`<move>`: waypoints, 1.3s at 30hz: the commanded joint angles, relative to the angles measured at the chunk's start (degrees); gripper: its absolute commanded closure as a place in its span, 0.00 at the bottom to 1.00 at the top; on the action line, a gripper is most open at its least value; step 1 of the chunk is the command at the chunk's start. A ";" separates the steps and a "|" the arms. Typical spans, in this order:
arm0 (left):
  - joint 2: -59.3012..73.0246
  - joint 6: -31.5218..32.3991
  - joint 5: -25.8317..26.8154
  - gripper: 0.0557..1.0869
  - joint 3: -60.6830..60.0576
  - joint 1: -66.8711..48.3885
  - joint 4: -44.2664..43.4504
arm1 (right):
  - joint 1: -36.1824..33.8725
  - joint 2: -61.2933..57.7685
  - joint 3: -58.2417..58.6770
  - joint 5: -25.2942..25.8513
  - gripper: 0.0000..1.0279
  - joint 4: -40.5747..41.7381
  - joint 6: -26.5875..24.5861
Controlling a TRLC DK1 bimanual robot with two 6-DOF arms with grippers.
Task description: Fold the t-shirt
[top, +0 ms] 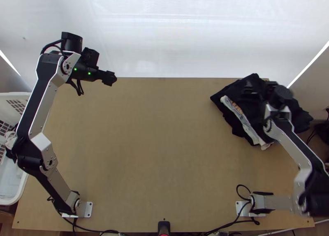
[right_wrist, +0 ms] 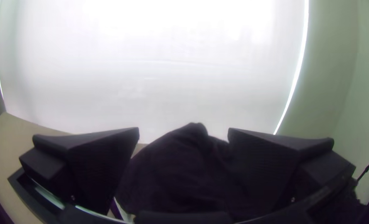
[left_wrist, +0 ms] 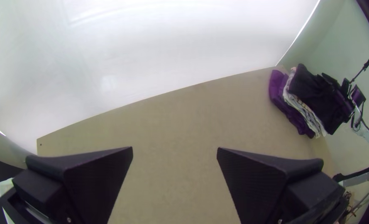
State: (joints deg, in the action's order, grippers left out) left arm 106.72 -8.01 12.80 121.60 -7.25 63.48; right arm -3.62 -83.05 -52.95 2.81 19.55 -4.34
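Observation:
A pile of folded dark cloth with a pale layer lies at the table's far right; which piece is the t-shirt I cannot tell. In the left wrist view the pile shows black, white and purple layers. My right gripper is over the pile's black top; in the right wrist view my right gripper stands open with black cloth between and below its fingers. Near the table's far left edge is my left gripper, away from the cloth; in the left wrist view my left gripper is open over bare wood.
A white plastic basket with some items stands beyond the table's left edge. The wooden table stretches between the arms. A white sheet hangs behind the far edge. Cables run along the near edge.

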 commanded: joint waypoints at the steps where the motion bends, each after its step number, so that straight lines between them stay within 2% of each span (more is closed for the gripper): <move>1: -0.90 0.01 -0.05 0.04 0.13 -0.14 -0.03 | -5.96 9.48 2.85 0.00 0.04 -0.57 -1.20; 9: -2.04 -0.08 -0.05 0.04 0.13 -0.14 0.06 | -16.95 0.43 8.04 -0.08 0.04 2.86 -1.46; 14: -1.69 -0.16 -2.95 0.04 0.13 0.13 -0.11 | -17.21 -8.89 10.67 -0.08 0.04 8.75 -1.20; 23: -1.95 0.28 -3.22 0.04 0.13 1.97 -0.47 | -15.45 -16.80 6.81 -0.08 0.04 11.12 -0.67; 28: -3.18 3.88 -3.22 0.04 -0.05 3.73 -1.52 | -13.26 -5.81 5.49 -0.08 0.04 9.63 -1.29; 34: -7.58 8.10 -5.24 0.04 -1.54 4.87 -3.89 | -7.19 13.52 0.57 -0.26 0.04 -0.22 -6.21; 39: -17.51 12.49 -8.49 0.04 -16.75 4.96 -15.85 | -2.62 25.92 -0.93 -0.26 0.03 -1.45 -9.46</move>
State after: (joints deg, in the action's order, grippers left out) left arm 98.30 0.10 7.14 117.12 -2.90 57.30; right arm -12.03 -72.64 -50.92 2.44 21.06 -9.82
